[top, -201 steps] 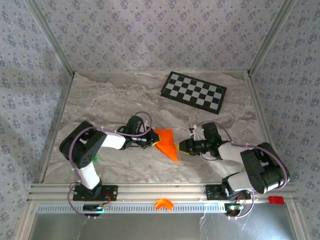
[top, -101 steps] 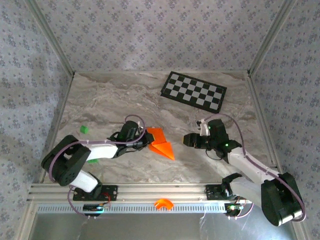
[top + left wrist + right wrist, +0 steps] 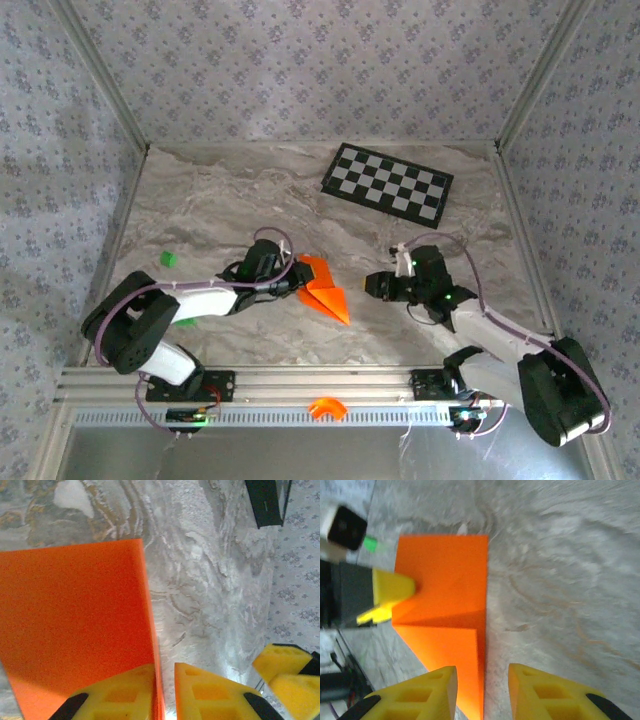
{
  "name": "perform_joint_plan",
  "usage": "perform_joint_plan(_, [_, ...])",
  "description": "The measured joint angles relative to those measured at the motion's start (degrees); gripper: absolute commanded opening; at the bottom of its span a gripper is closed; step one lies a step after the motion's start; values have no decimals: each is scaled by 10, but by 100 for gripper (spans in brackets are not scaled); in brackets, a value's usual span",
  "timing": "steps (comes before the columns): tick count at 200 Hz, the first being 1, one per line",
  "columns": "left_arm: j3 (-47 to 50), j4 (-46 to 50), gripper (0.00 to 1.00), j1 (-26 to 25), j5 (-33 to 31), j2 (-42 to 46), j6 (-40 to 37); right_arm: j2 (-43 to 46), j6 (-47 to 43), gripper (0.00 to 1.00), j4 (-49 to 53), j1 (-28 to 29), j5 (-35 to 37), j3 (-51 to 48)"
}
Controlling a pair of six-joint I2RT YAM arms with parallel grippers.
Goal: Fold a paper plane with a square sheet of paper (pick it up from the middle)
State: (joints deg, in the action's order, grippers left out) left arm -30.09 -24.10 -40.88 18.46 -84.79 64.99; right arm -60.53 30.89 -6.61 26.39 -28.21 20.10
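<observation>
From above, you see a grey marbled table (image 3: 220, 200) with floral-papered walls. The square sheet of paper (image 3: 322, 288), bright orange and folded to an angular shape, lies mid-table between the left gripper (image 3: 297, 283) and right gripper (image 3: 368, 286). A checkerboard (image 3: 388, 181) lies beyond and a green piece (image 3: 169, 258) to the left.

Your left wrist view shows yellow fingers a sliver apart, straddling the sheet's raised edge.

Your right wrist view reveals creases. Its fingers stand open and empty, with the sheet's pointed corner before them.

The tabletop (image 3: 220, 200) is viewed from above and behind; the orange paper (image 3: 75, 620) is shared close up, from opposite sides, by both wrist views.
</observation>
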Motion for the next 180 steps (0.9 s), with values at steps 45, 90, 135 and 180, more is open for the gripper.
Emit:
perform_joint_plan(45, [-3, 1, 12, 0, 4, 0, 0, 0, -117, 35, 14, 189, 173, 2])
perform_joint_plan(90, [-3, 1, 11, 0, 4, 0, 0, -7, -216, 37, -37, 327, 343, -17])
perform_joint_plan(135, [-3, 1, 11, 0, 4, -1, 0, -76, -265, 42, -78, 378, 431, -11])
perform_joint_plan(180, [-3, 1, 11, 0, 6, -8, 0, -160, -296, 44, -120, 417, 490, 16])
